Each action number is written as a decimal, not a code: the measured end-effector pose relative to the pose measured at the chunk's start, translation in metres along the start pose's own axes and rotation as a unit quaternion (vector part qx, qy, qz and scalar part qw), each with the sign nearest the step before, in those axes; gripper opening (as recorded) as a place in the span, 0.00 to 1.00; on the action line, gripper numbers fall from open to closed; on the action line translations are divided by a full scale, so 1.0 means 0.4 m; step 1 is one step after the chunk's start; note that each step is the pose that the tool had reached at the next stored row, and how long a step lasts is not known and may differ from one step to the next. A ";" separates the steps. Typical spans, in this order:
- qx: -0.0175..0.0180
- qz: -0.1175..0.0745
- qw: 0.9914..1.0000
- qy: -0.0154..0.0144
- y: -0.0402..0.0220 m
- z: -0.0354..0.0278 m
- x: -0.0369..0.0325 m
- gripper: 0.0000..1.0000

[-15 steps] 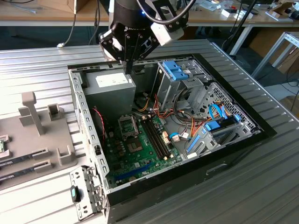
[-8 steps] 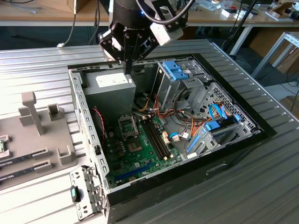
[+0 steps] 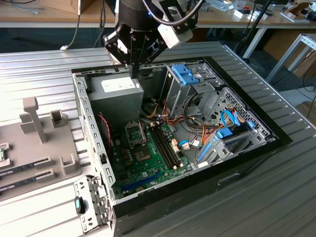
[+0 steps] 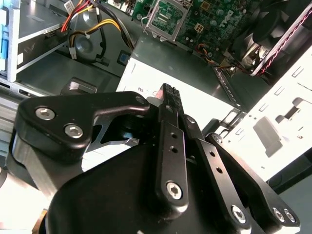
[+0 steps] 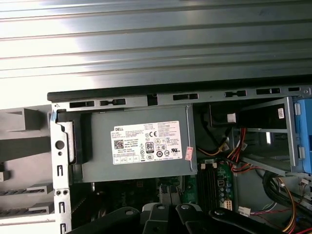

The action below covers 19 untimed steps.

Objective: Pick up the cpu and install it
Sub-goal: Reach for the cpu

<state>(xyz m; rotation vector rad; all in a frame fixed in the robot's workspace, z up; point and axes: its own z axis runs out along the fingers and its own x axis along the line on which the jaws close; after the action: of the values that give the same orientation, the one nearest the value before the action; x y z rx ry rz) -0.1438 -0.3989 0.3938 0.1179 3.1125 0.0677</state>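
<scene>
I read the gripper (image 4: 168, 90) as closed: in the second wrist view its two black fingers (image 4: 171, 146) meet at the tips, and I can see nothing between them. It hangs over the grey power supply (image 5: 141, 144) at the rear corner of the open computer case (image 3: 84, 113). Beyond the supply lies the green motherboard (image 3: 148, 163) with its metal-framed processor socket (image 3: 136, 132); I cannot tell what the socket holds. Well apart, at the exterior view's left, a grey fixture (image 3: 44, 143) sits on the ribbed table (image 3: 39, 64). A small green-edged piece cut by the frame edge there may be the cpu (image 3: 2, 154); I cannot confirm it.
</scene>
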 end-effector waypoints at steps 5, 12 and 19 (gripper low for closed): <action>0.000 0.000 1.000 0.000 0.000 0.000 0.003 0.11; 0.000 0.000 1.000 0.000 -0.001 0.000 0.007 0.11; 0.000 0.000 1.000 0.000 -0.001 0.000 0.014 0.11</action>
<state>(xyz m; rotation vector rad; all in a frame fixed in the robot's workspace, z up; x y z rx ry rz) -0.1494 -0.3989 0.3938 0.1179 3.1125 0.0676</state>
